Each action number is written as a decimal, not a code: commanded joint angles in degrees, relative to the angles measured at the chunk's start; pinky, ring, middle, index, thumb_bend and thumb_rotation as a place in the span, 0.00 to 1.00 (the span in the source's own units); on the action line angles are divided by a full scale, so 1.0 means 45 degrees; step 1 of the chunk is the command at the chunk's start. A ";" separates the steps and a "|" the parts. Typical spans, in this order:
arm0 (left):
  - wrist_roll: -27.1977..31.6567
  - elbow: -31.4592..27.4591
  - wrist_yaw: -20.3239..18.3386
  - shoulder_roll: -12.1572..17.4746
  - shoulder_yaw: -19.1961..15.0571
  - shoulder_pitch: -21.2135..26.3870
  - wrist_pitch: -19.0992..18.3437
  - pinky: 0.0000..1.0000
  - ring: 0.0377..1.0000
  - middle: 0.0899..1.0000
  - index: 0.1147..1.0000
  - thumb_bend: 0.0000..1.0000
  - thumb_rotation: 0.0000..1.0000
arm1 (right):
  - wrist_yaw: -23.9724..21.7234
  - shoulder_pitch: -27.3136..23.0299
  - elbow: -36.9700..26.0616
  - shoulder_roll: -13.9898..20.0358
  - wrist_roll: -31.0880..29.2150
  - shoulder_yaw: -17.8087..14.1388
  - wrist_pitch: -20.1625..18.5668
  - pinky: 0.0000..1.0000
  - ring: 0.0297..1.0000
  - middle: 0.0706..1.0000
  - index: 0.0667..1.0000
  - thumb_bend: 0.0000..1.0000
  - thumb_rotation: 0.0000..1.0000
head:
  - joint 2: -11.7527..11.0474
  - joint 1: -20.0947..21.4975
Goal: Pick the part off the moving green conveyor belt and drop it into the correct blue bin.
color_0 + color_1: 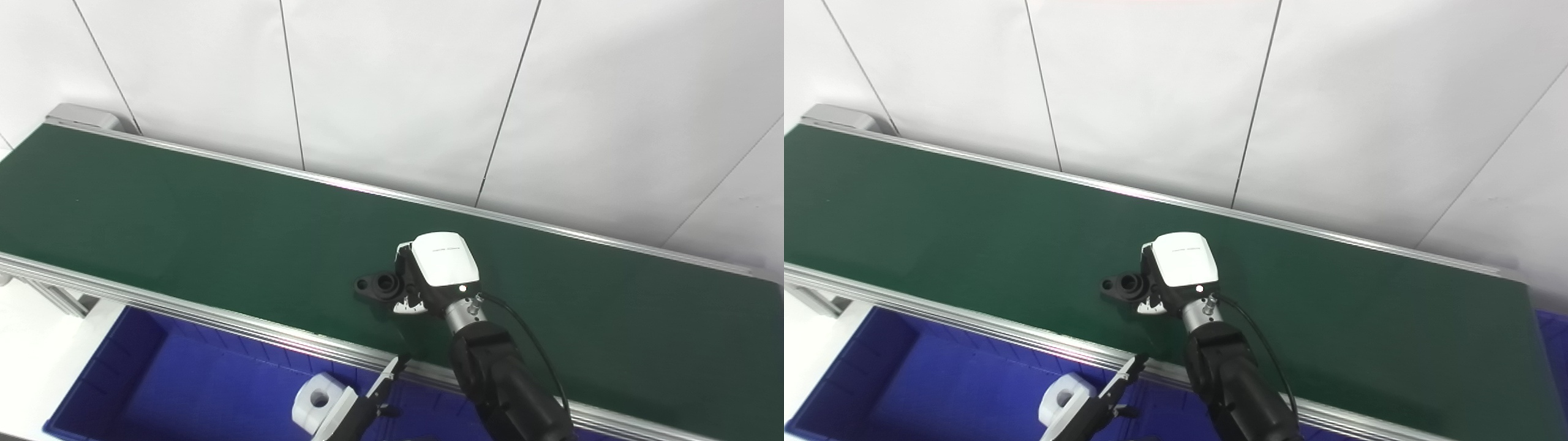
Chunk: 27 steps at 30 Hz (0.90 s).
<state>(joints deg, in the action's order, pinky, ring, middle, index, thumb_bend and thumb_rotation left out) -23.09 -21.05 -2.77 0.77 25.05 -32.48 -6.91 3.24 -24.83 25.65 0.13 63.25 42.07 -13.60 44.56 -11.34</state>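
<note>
I see the part [380, 286] on the conveyor belt [184, 226], touching my right hand [432, 272] at its nine o'clock. The bin [147, 373] sits at six o'clock, my left hand [343, 410] over it.

right hand [438, 269]: white back faces the cameras, fingers hidden under it; open or closed can't tell
black part [380, 286]: right end covered by the right hand, contact unclear
left hand [358, 407]: cut off by the bottom edge, only a few fingers show; state can't tell
white block [315, 401]: partly behind the left hand, held or not unclear
blue bin [141, 367]: cut off at the bottom edge
belt [184, 226]: left end runs out of the picture
</note>
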 commanded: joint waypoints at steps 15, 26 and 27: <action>0.0126 -0.0252 -0.0079 -0.0539 0.0750 -0.0165 0.0173 0.82 1.00 1.00 1.00 0.76 0.82 | 0.0040 0.1086 -0.0765 0.0707 -0.0656 -0.0280 0.0151 0.10 0.13 0.19 0.45 0.51 0.12 | -0.0095 0.0557; 0.0677 -0.0539 -0.0307 -0.0086 0.0310 -0.0157 0.0029 0.77 1.00 1.00 1.00 0.77 0.84 | -0.1179 0.1946 -0.5536 0.1899 -0.0686 -0.1260 -0.0050 0.10 0.14 0.20 0.45 0.51 0.13 | -0.0101 0.1837; 0.0770 -0.0596 -0.0348 0.0009 0.0234 -0.0163 0.0019 0.76 0.99 1.00 1.00 0.77 0.84 | -0.1205 0.2081 -0.5931 0.2002 -0.0667 -0.1425 -0.0006 0.10 0.14 0.20 0.45 0.51 0.13 | -0.0082 0.2110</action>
<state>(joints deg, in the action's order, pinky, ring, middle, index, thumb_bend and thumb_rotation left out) -20.39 -21.49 -3.42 0.91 24.94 -32.42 -7.40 -2.87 -14.69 2.70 8.75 60.03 37.17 -13.67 44.03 -2.99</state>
